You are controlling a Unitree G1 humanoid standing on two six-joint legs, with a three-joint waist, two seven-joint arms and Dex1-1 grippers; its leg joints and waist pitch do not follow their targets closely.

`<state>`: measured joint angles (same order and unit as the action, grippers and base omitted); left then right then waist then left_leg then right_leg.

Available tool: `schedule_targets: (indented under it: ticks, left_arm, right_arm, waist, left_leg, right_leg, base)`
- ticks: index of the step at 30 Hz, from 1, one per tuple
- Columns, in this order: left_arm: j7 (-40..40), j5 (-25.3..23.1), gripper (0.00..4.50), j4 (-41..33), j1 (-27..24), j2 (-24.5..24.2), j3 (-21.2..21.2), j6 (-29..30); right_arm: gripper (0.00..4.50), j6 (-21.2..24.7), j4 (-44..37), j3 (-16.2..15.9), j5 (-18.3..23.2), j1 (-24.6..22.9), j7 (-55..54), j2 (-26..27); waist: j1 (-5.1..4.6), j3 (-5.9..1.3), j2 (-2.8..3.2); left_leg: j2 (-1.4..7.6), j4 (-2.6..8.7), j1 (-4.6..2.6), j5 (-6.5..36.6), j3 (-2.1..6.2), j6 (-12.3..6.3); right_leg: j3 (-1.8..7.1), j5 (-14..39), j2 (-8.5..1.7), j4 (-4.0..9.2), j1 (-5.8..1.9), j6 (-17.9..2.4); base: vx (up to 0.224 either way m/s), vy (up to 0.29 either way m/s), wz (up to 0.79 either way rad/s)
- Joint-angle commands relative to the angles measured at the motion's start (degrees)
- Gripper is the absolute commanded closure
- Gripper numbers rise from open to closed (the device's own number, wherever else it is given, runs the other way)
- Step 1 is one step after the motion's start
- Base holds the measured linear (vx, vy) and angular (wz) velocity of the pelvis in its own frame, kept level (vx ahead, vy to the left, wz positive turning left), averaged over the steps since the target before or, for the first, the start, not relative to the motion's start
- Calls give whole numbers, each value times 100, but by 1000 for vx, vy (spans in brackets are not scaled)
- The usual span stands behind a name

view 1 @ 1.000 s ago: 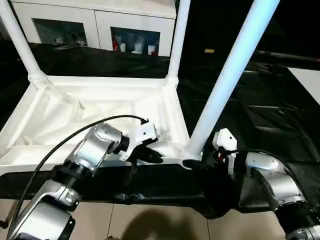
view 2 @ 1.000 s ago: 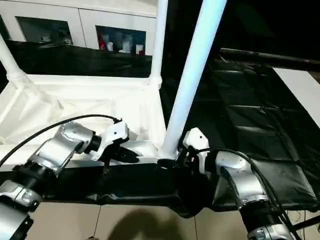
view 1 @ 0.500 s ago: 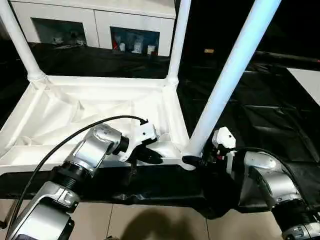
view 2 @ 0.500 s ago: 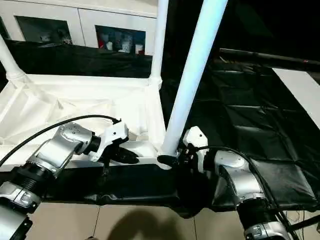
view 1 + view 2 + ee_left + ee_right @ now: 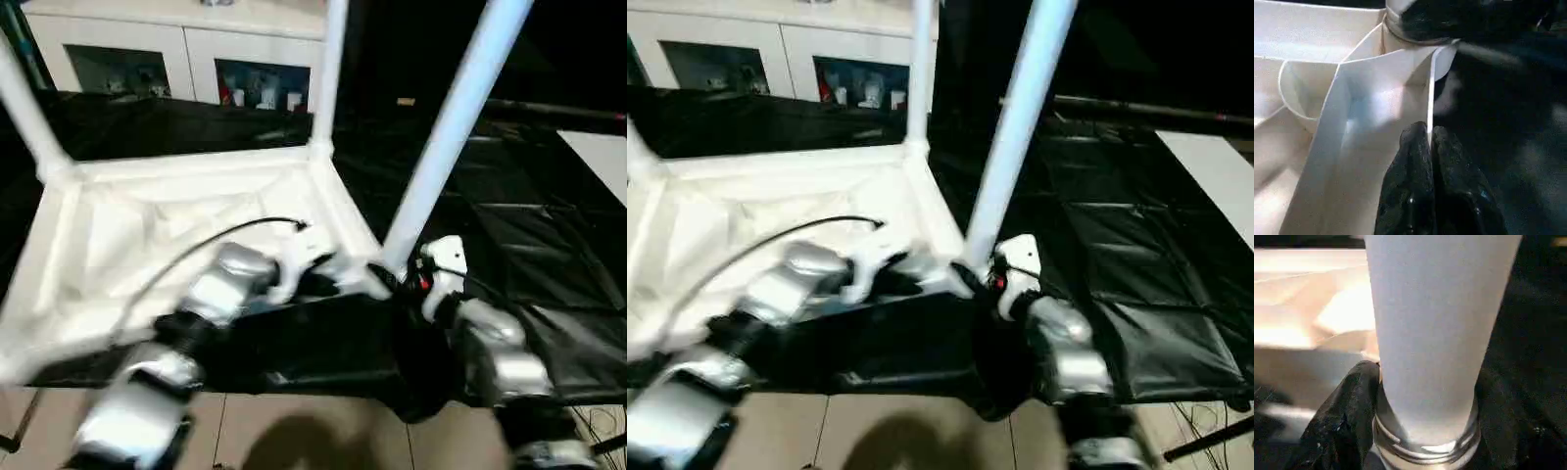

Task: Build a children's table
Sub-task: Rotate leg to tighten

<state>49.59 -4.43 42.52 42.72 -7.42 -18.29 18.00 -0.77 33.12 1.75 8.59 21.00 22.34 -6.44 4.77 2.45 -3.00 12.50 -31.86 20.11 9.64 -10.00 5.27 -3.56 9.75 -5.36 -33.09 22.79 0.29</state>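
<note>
Gripping the upside-down children's table (image 5: 186, 215), legs up: left pincer (image 5: 1429, 147) rim, right pincer (image 5: 1420, 431) leg.

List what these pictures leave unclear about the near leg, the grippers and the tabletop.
- Near leg: its top is cut off by the upper edge of both eye views.
- Leg's seating in its socket: the right gripper wraps it in the right wrist view.
- Left gripper: blurred in the eye views; the left wrist view shows it pinching the tabletop wall.
- Tabletop's left side: blurred in both eye views.

left fingers (image 5: 1415, 161) pinched, right fingers (image 5: 1347, 416) clamped
</note>
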Motion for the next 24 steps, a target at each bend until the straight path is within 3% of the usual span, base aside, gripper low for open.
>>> schedule_targets:
  ticks: [1, 3, 4, 8, 9, 10, 12, 13, 14, 15, 16, 18, 23, 24]
  left_arm:
    - [-630, -65, 450, 385, 50, 130, 130, -15]
    - [-969, -107, 450, 645, 171, 308, 206, -191]
    - [-1029, -111, 450, 693, 194, 341, 229, -226]
    - [-1048, -145, 450, 835, 224, 405, 210, -354]
    - [-1048, -145, 450, 835, 224, 405, 210, -354]
    - [-894, -152, 450, 843, 204, 363, 145, -404]
    - [-596, -152, 450, 784, 152, 248, 69, -454]
    - [-404, -153, 450, 733, 115, 166, 29, -473]
    - [-325, -160, 450, 698, 92, 115, 8, -507]
    - [-174, -178, 450, 624, 45, 15, -34, -575]
    - [-28, -179, 450, 572, 10, -60, -68, -668]
    - [269, -148, 450, 409, -79, -214, -118, -752]
    - [1281, 27, 450, -198, -385, -697, -292, -817]
    - [1394, 57, 450, -269, -420, -747, -307, -818]
  right_arm:
    - [192, 170, 369, -85, -237, -61, -598, 161]
    - [192, 96, 521, -107, -465, 76, -1153, 324]
    - [192, 75, 546, -108, -503, 109, -1232, 345]
    - [192, 100, 639, -31, -260, 252, -975, 501]
    - [158, 100, 639, -31, -260, 252, -975, 501]
    - [137, 45, 527, -48, -165, 214, -662, 505]
    - [121, 39, 403, -74, -92, 198, -363, 389]
    - [115, 50, 371, -74, -51, 219, -211, 288]
    - [103, 82, 347, -76, -13, 231, -81, 221]
    - [91, 153, 296, -80, 65, 254, 189, 82]
    - [77, 166, 249, -100, 90, 257, 393, -27]
    - [77, 119, 34, -222, 128, 170, 943, -294]
    - [77, 21, -426, -557, 202, -132, 2445, -1032]
    - [77, 4, -444, -575, 198, -148, 2547, -1087]
  waist:
    - [-40, -234, 50]
    - [-53, -218, 45]
    - [-59, -218, 42]
    - [-70, -224, 19]
    - [-67, -222, 34]
    - [-68, -234, -9]
    - [-63, -225, 14]
    - [-55, -239, -29]
    - [-48, -241, -20]
    - [-62, -245, -60]
    - [-85, -241, -42]
    - [-86, -254, -61]
    - [-43, -269, -61]
    - [-50, -275, -59]
  left_leg:
    - [4, 410, -63, 2320, 9, 126]
    - [-9, 414, -48, 2394, 18, 107]
    - [-14, 405, -79, 2485, 23, 88]
    - [-13, 414, -47, 2518, 42, -21]
    - [-7, 420, -41, 2509, 51, -38]
    - [-5, 416, -36, 2479, 46, -64]
    - [-3, 426, -14, 2452, 47, -100]
    - [-3, 426, 5, 2383, 52, -133]
    - [0, 429, 6, 2350, 54, -139]
    - [8, 437, 43, 2245, 60, -155]
    - [6, 438, 67, 2216, 57, -163]
    - [13, 412, 43, 2160, 45, -197]
    - [62, 401, 62, 1745, 2, -312]
    - [65, 406, 94, 1618, 6, -313]
  right_leg:
    - [142, 2749, -212, 527, -116, -628]
    - [128, 2993, -212, 563, -112, -497]
    - [118, 3150, -216, 595, -85, -419]
    - [112, 3232, -226, 617, -99, -345]
    - [120, 3191, -234, 610, -97, -367]
    - [119, 3157, -234, 603, -101, -384]
    - [125, 3139, -244, 601, -110, -405]
    - [123, 3166, -255, 586, -133, -389]
    - [129, 3149, -262, 590, -135, -398]
    - [123, 3039, -262, 574, -179, -424]
    - [123, 3034, -257, 563, -174, -440]
    - [126, 3051, -281, 582, -162, -486]
    - [168, 2339, -272, 472, -186, -776]
    - [160, 2091, -261, 428, -219, -862]
  base:
    - [0, 0, 0]
    - [0, 0, 0]
    - [0, 0, 0]
    - [0, 0, 0]
    - [0, 0, 0]
    - [0, 0, 0]
    - [0, 0, 0]
    - [0, 0, 0]
    - [0, 0, 0]
    - [0, 0, 0]
    - [0, 0, 0]
    - [0, 0, 0]
    - [0, 0, 0]
    - [0, 0, 0]
